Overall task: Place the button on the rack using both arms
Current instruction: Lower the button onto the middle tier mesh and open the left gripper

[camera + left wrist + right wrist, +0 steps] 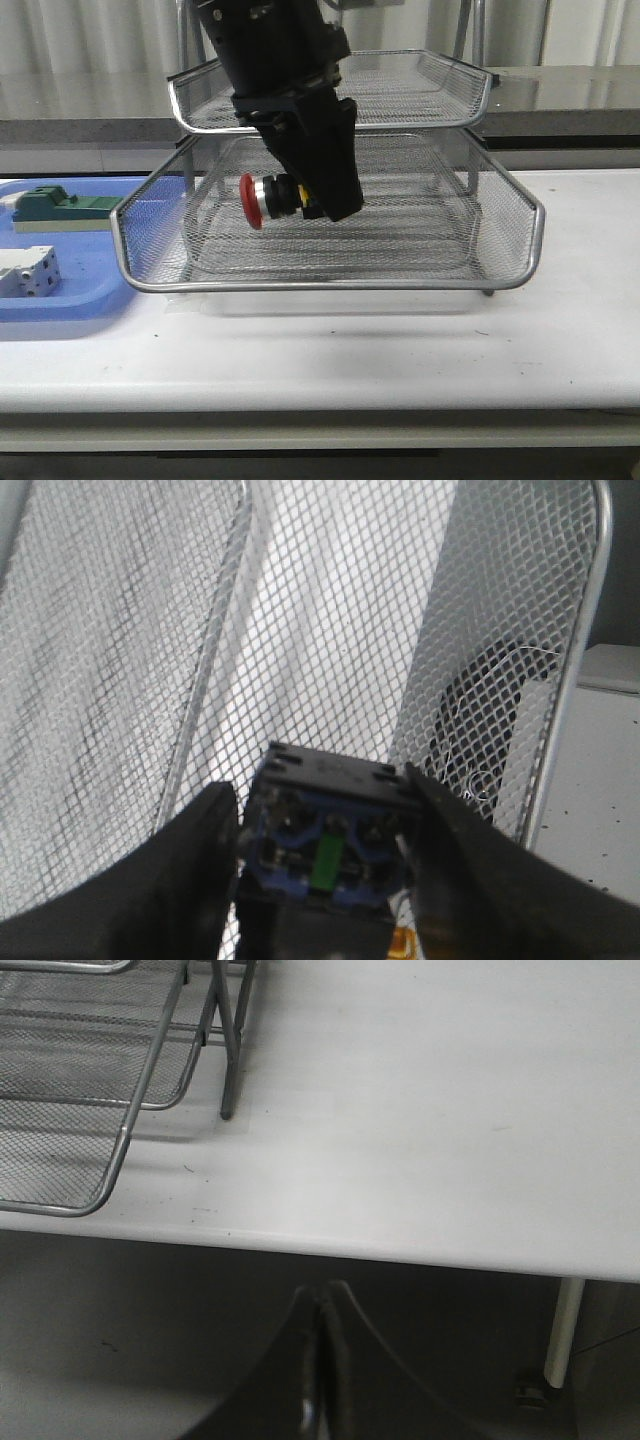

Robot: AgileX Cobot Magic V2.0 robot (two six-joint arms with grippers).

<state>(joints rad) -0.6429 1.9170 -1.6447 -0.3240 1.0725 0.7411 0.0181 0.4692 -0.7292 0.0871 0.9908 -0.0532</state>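
Observation:
The button [268,197] has a red head, a silver collar and a black body, and it lies sideways in the air with its head pointing left. My left gripper [312,200] is half open around its rear part and reaches down from above, inside the middle tier of the silver wire-mesh rack [330,285]. In the left wrist view the button's blue rear block [325,845] sits between the two black fingers of the left gripper [320,788], above the rack's mesh [330,630]. My right gripper [322,1295] is shut on nothing, above and in front of the table's edge, away from the rack [100,1110].
A flat blue tray [60,290] lies left of the rack, holding a green block [50,205] and a white-grey terminal block [28,272]. The rack's top tier [420,90] is close behind the left arm's wrist. A rack leg [228,1060] stands on the white table [450,1110].

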